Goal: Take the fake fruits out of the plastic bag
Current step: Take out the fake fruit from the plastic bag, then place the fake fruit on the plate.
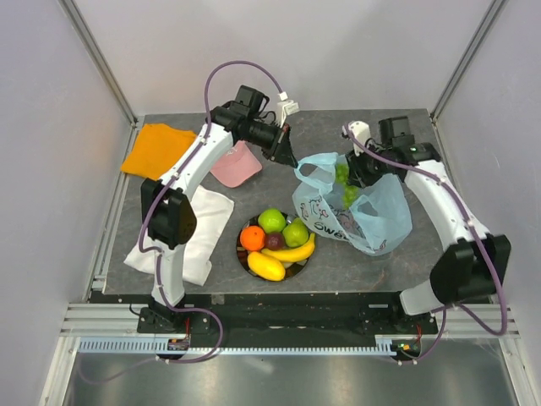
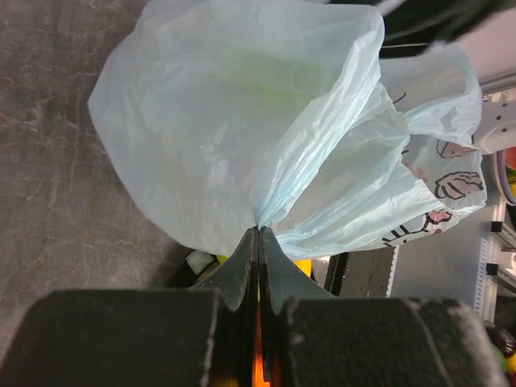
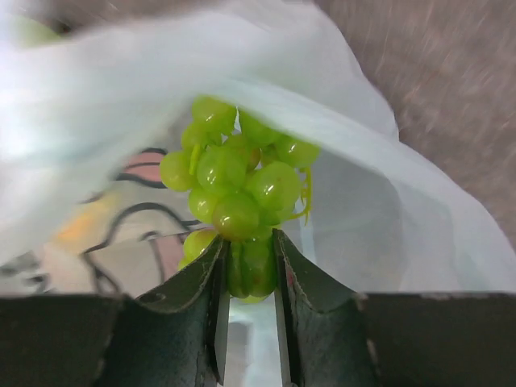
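Over grey tabletop [image 1: 338, 264], left end effector [image 2: 258, 234] pinches bag [image 2: 234, 121], right end effector [image 3: 248, 242] grips grapes [image 3: 234, 173].

The left arm [image 1: 190, 165] rises from the bench's near edge and reaches toward the far edge. The left gripper [image 2: 258, 232] has its jaws pinched flat together on the plastic bag [image 2: 226, 121]. The right arm [image 1: 439, 199] folds in from the near right corner. The right gripper [image 3: 248, 242] has its jaws clamped on the green grapes [image 3: 238, 177].
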